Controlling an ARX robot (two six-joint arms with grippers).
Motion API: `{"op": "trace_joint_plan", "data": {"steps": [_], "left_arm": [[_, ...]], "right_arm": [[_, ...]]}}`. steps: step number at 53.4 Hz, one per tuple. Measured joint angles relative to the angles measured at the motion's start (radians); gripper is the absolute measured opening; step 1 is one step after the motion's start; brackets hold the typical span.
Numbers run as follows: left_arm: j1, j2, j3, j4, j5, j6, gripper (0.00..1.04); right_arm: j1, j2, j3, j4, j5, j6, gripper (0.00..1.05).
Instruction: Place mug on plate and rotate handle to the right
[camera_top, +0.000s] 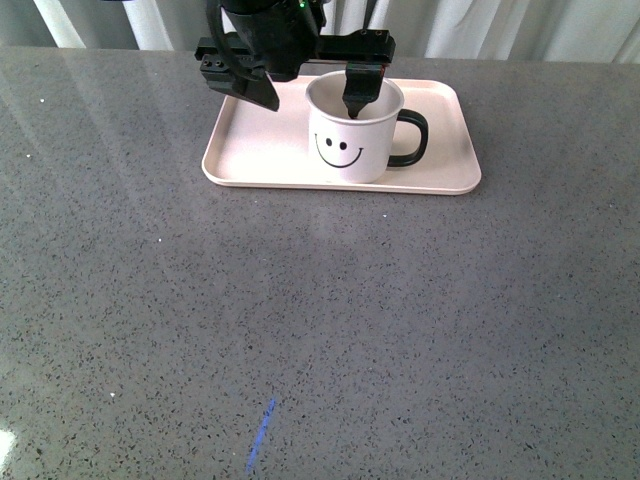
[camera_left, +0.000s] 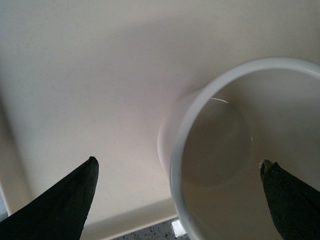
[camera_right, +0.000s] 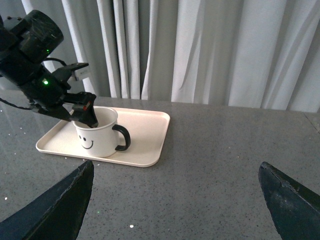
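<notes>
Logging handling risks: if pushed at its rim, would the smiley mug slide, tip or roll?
The mug looks rigid and glossy, so it would probably slide on the smooth pink tray. Upright on a broad flat base, it seems unlikely to tip. If toppled, its black handle would likely stop it rolling.

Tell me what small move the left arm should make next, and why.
Probably lift the left gripper straight up. The mug already stands on the plate with its handle pointing right. The jaws are open, with one finger inside the mug and one outside. Moving sideways could knock the mug.
</notes>
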Motion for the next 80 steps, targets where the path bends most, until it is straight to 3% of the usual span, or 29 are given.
{"op": "trace_joint_plan", "data": {"steps": [26,31,35,38,49,80], "left_arm": [[0.068,-0.463,-0.448,0.289,0.045,-0.049,0.95],[0.052,-0.607,-0.795,0.906,-0.347,0.052,0.76],[0.098,-0.756,-1.077,1.252,-0.400,0.086,0.59],[0.142,-0.872,-1.240,1.376,-0.385,0.096,0.45],[0.227,-1.051,-1.530,1.435,-0.295,0.104,0.02],[0.340,-1.422,-1.803,1.349,-0.182,0.108,0.01]], "right_arm": [[0.000,0.000,0.000,0.000,0.000,0.000,0.96],[0.000,0.000,0.000,0.000,0.000,0.000,0.96],[0.000,0.000,0.000,0.000,0.002,0.000,0.96],[0.000,0.000,0.000,0.000,0.002,0.000,0.96],[0.000,0.000,0.000,0.000,0.000,0.000,0.96],[0.000,0.000,0.000,0.000,0.000,0.000,0.96]]}}
